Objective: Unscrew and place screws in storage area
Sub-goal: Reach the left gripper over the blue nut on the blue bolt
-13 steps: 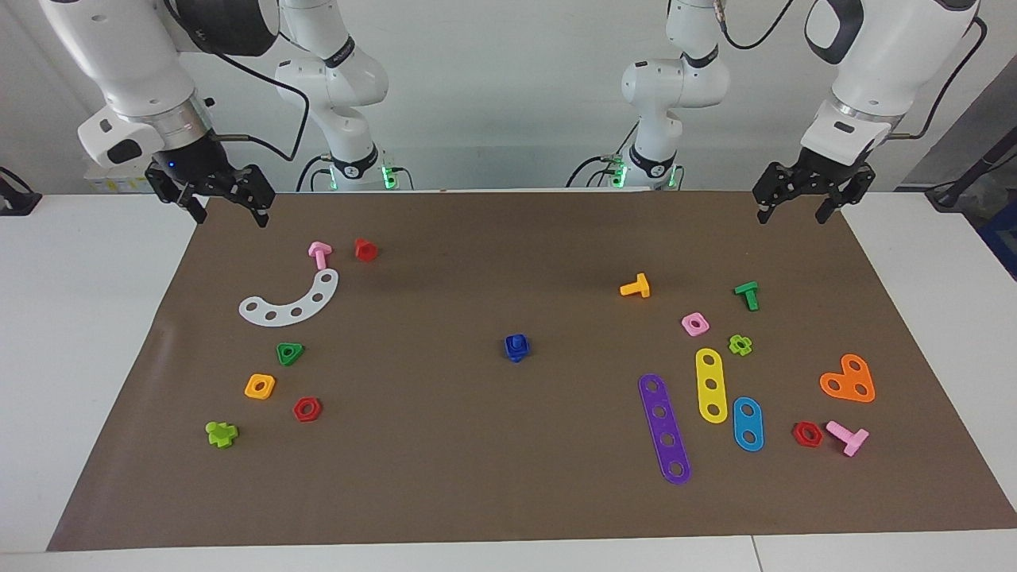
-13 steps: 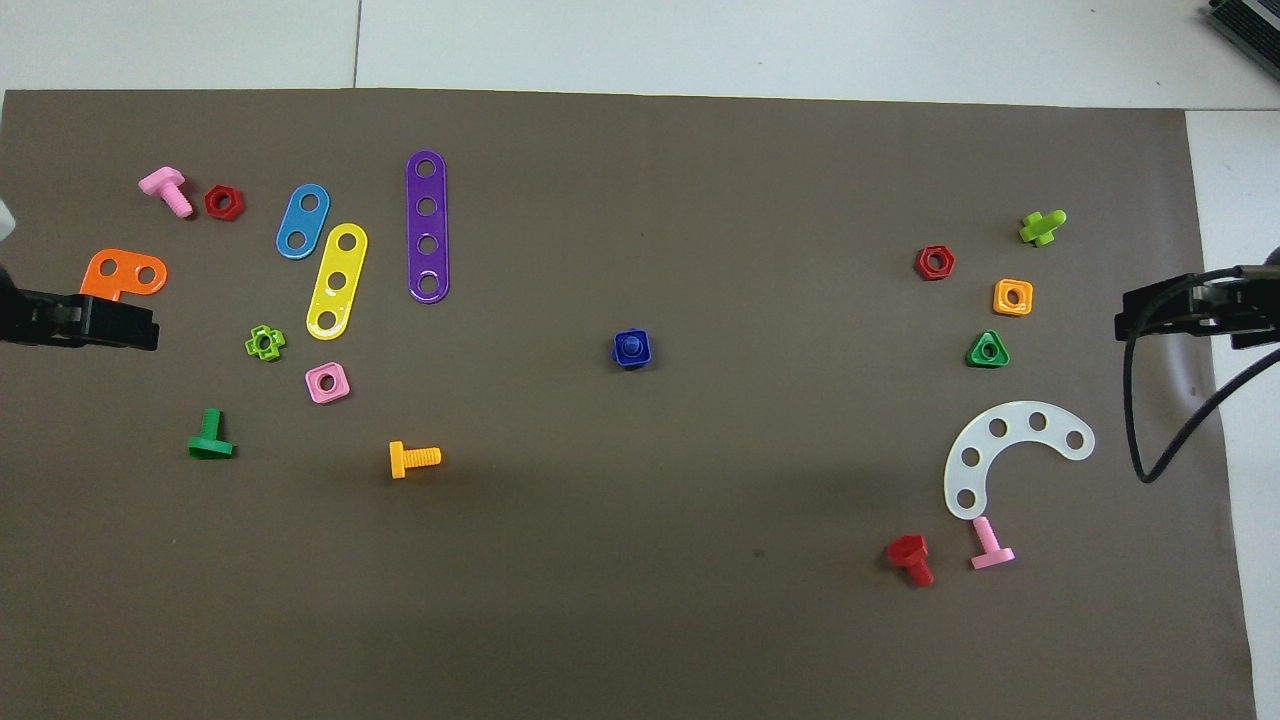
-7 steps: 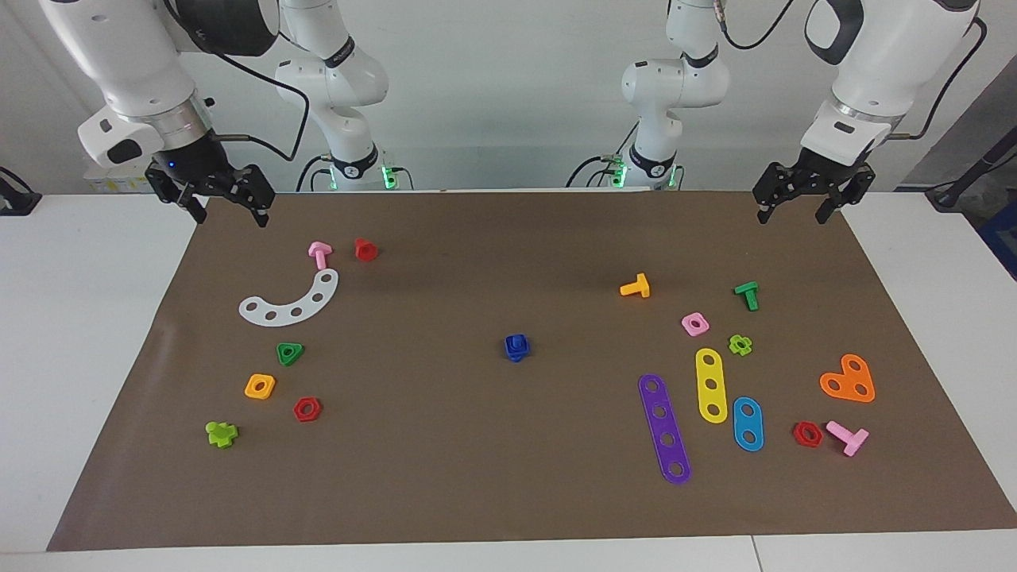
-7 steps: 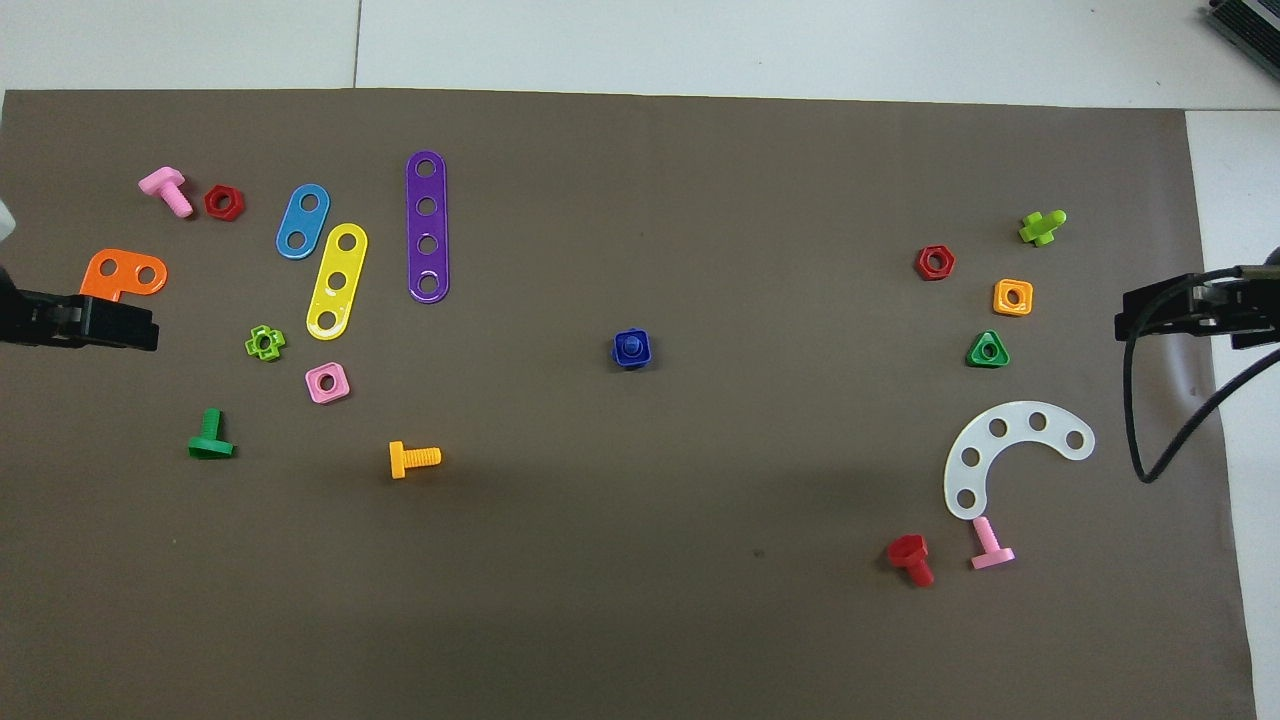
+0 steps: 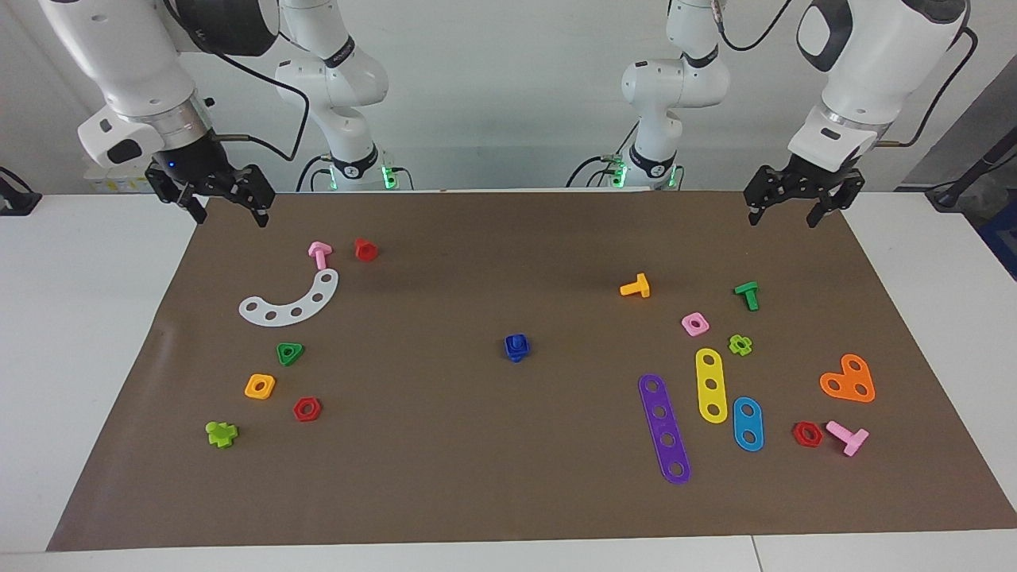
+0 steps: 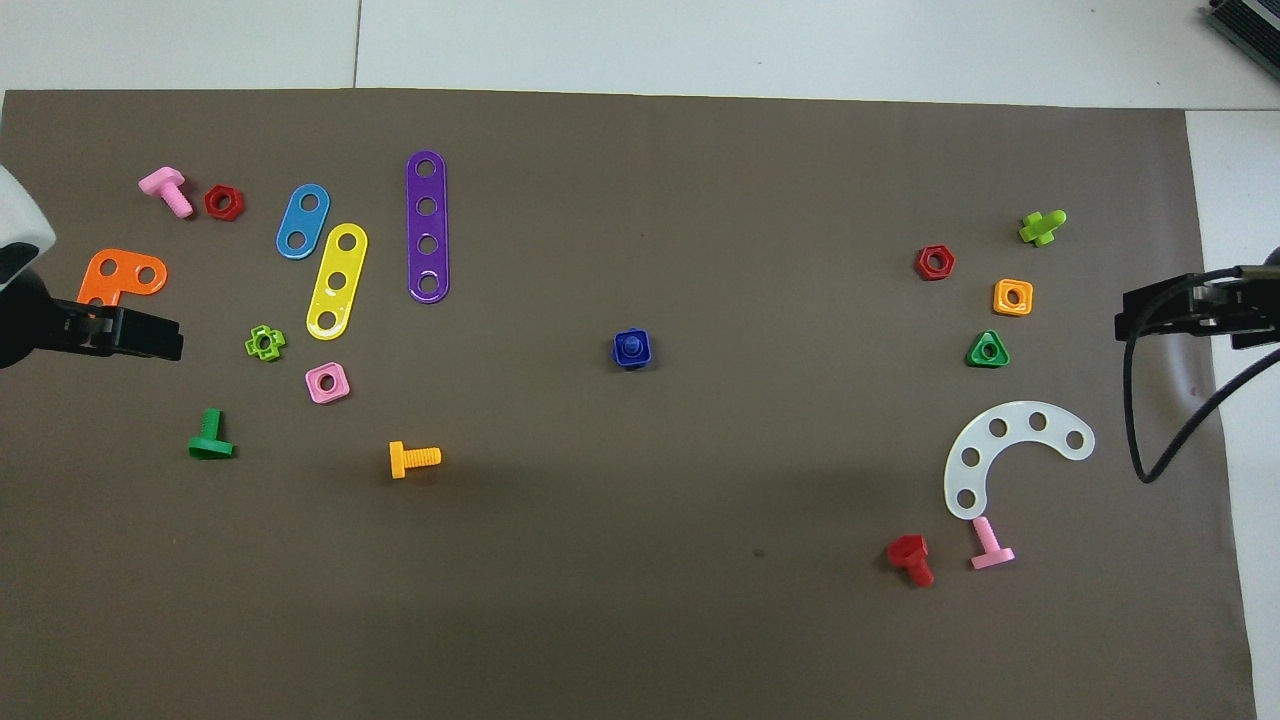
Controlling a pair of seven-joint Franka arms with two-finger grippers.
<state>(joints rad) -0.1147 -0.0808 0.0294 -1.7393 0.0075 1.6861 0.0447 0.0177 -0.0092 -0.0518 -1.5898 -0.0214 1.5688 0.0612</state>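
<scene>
The left arm comes down from its base with its wrist bent toward the table, and the left gripper [image 5: 780, 208] hangs in the air with its fingers pointing down and spread apart, nothing between them. The right arm is posed much the same at its own end, its right gripper [image 5: 226, 208] raised, fingers down and parted, empty. In the overhead view the left gripper [image 6: 130, 335] and right gripper [image 6: 1165, 315] reach in from the sides.
</scene>
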